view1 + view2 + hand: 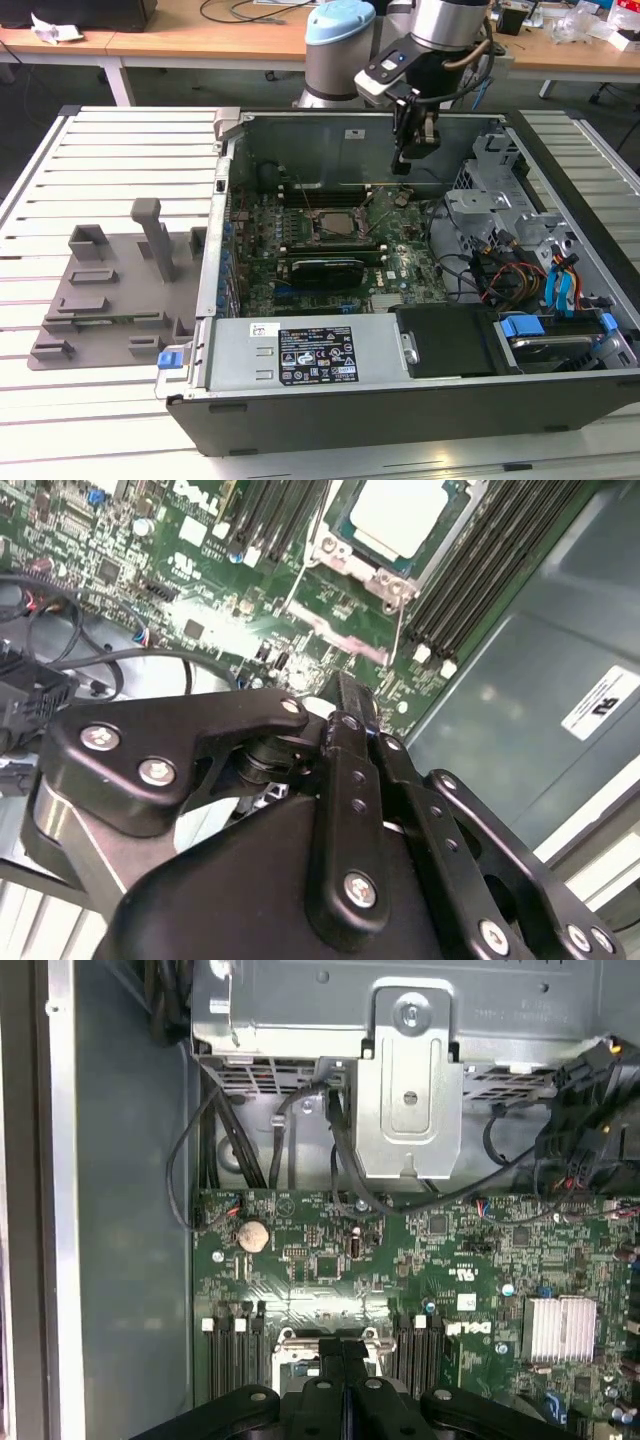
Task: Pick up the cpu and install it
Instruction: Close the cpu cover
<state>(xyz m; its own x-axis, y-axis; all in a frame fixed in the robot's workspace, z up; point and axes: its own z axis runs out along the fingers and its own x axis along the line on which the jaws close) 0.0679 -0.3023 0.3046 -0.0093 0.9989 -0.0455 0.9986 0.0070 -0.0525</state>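
Note:
The cpu (400,515) lies flat in the motherboard's socket frame (365,575), its pale silvery top showing. In the exterior view the cpu (336,222) sits in the middle of the board inside the open computer case. My gripper (403,166) hangs above the board, up and toward the exterior view's right of the socket, apart from the cpu. Its black fingers (350,740) are pressed together with nothing between them, so the gripper (345,1348) is shut. In the first wrist view the fingers cover part of the socket frame (300,1342).
The open case's wall (300,135) rings the motherboard. Memory slots (480,580) flank the socket. A drive cage (490,210) and cables (500,275) crowd the exterior view's right. A grey tray with upright posts (110,290) stands on the slatted table at that view's left.

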